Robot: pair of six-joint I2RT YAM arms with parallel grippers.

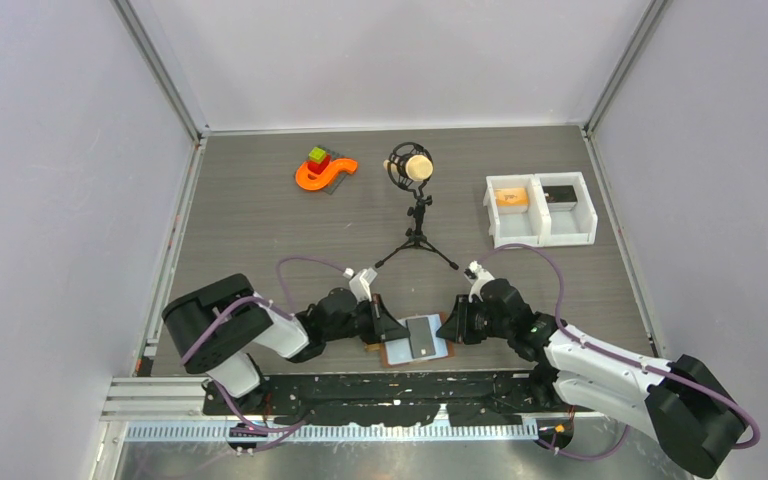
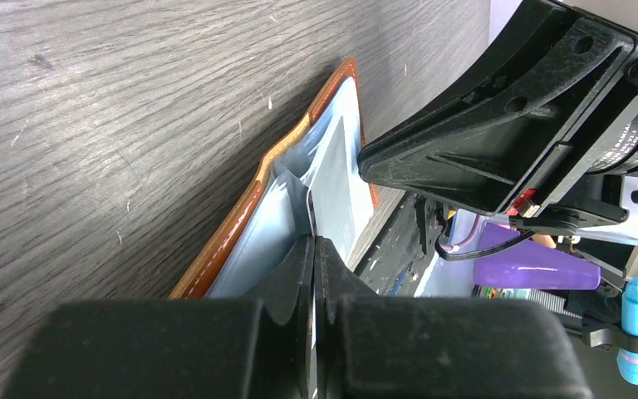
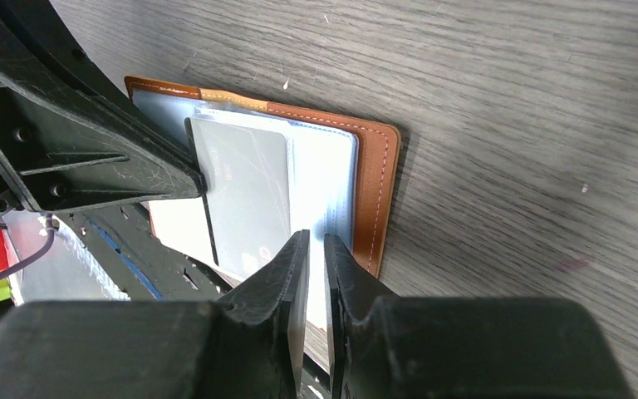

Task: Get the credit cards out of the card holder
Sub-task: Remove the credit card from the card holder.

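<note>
Card holder (image 3: 374, 191), open: your left gripper (image 2: 313, 245) pinches its grey card (image 3: 245, 191) for extraction; your right gripper (image 3: 316, 241) is slightly open at the card holder itself, not clamping it yet.

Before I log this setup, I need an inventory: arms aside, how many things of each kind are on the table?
card holder: 1
grey card showing in it: 1
white bin: 1
things in the bin: 2, an orange item and a black item
microphone on a tripod: 1
orange toy with blocks on it: 1
Total: 7
</note>
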